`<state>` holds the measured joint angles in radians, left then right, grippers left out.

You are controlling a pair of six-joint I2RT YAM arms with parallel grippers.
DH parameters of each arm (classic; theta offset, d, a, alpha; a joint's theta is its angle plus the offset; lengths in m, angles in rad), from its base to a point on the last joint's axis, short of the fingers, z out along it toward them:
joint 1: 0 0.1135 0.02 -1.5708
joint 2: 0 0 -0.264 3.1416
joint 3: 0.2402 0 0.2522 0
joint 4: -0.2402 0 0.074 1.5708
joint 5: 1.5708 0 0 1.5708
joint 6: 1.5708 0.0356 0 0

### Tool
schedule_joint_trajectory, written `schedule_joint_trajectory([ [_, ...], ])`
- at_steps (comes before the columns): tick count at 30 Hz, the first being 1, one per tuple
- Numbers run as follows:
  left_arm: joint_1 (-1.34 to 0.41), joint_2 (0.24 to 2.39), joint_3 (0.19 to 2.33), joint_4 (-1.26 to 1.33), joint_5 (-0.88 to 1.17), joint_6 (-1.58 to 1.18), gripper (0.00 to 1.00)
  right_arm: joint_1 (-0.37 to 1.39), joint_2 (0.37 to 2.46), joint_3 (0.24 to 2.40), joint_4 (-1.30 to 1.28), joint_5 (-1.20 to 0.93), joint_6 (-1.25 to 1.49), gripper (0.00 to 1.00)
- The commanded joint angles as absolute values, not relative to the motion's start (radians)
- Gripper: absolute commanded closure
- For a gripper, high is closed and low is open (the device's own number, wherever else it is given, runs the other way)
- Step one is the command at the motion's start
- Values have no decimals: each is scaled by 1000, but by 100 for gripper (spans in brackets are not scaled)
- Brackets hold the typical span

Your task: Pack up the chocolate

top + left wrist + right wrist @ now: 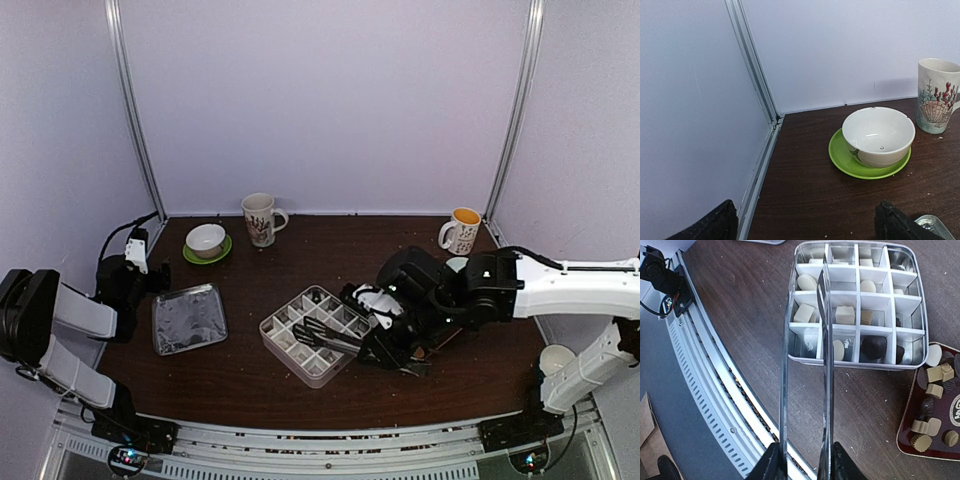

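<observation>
Chocolate (pixel 845 314) is found in two places. Part of it sits in the divided box (pixel 858 295), a four-by-four grid of white partitions near the middle of the table (pixel 240 385). Counting rows from the top of the right wrist view, tan cubes and a ribbed tan cylinder occupy the third row. White oval pieces lie in the second and fourth rows, and dark rounded pieces in the right-hand columns. The remainder lies loose on a dark red tray (pixel 905 430) just beside the box's lower right corner, tan and dark pieces mixed, several touching. All pieces are compact. The cubes show no long axis, and the short cylinders that can be read on the tray stand with their axis upright. The white ovals lean against the partitions with no common heading. The right gripper (pixel 805 460) is clamped on the handle end of the tongs (pixel 826 365), its fingers narrow with the metal between them. The tongs' long axis runs straight away from the gripper toward the box. The tips are over its left-hand columns and the two blades stand a little apart. In the top view the tongs point leftward across the box. The left gripper (pixel 805 227) is well apart from all this at the table's left edge, fingers spread wide and holding nothing. It faces a white bowl (pixel 879 135) on a green saucer (pixel 840 157), with a shell-patterned mug (pixel 936 95) to the right of the bowl.
</observation>
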<state>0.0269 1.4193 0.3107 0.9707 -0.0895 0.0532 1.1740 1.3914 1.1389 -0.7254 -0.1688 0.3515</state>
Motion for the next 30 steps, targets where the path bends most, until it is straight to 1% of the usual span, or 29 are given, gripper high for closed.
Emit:
schedule_joint_trajectory([
  [1,35,1425,333,1009,-89,43,2,1179,1281,1116,-691,-112,358,67],
  [11,35,1425,333,1009,-89,43,2,1178,1089,978,-747,10,437,69],
  [19,35,1425,333,1009,-89,43,2,1176,959,873,-796,52,529,68],
  [24,35,1425,333,1009,-89,43,2,1162,932,855,-903,101,591,68],
  [30,35,1425,333,1009,-89,43,2,1116,951,858,-1006,103,618,68],
])
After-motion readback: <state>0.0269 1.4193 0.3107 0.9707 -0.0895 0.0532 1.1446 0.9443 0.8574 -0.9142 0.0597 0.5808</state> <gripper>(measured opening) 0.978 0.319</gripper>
